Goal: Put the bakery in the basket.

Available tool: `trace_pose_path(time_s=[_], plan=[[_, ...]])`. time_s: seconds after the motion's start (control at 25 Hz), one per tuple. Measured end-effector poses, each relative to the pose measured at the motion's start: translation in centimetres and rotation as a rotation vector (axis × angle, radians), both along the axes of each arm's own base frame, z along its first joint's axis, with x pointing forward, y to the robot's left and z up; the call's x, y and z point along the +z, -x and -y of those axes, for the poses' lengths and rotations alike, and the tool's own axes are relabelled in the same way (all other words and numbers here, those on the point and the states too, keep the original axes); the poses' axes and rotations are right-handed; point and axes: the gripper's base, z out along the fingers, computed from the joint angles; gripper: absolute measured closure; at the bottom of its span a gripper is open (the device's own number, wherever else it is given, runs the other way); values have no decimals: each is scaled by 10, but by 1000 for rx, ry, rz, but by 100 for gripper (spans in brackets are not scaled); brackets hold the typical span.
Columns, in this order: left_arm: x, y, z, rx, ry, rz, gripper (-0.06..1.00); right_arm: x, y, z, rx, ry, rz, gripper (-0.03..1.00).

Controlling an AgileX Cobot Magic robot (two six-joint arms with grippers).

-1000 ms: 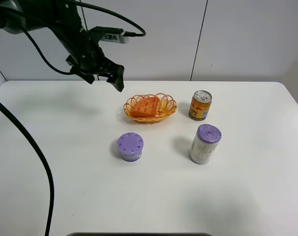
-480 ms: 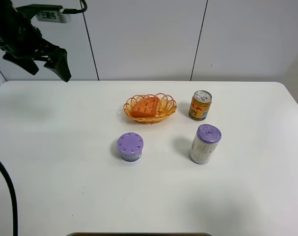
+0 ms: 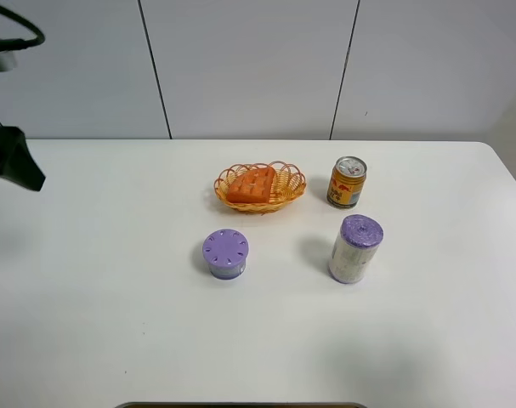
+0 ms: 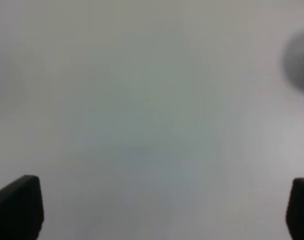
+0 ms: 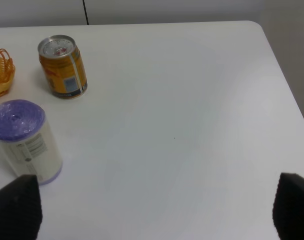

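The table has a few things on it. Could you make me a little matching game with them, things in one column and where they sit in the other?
Things:
1. bakery
2. yellow can
3. purple-lidded tub
4. left gripper

Places:
A. right of the basket
B. far left edge of the exterior view
C. inside the basket
D. in front of the basket

Pairs: 1-C, 2-A, 3-D, 4-B

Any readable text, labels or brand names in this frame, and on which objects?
None can be read.
Can: printed yellow and blue label, lettering too small to read.
Purple-lidded cylinder: white label with fine print, blurred.
Purple-lidded tub, basket, bakery: no text visible.
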Motion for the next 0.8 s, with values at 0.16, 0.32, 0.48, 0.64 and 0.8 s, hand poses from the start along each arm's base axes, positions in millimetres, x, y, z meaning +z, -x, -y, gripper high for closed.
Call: trace_pose_path(time_s=[0.16, 0.32, 0.48, 0.64, 0.8], plan=[[-5, 48, -7, 70, -11, 18, -4, 0, 0, 0, 0, 0, 0, 6], [-9, 90, -9, 84, -48, 68, -4, 0, 0, 0, 0, 0, 0, 6], [-18, 124, -11, 111, -62, 113, -4, 0, 0, 0, 0, 0, 0, 6], [-32, 156, -13, 173, -74, 167, -4, 0, 0, 0, 0, 0, 0, 6], [-47, 184, -16, 236, -81, 281, -4, 0, 0, 0, 0, 0, 0, 6]])
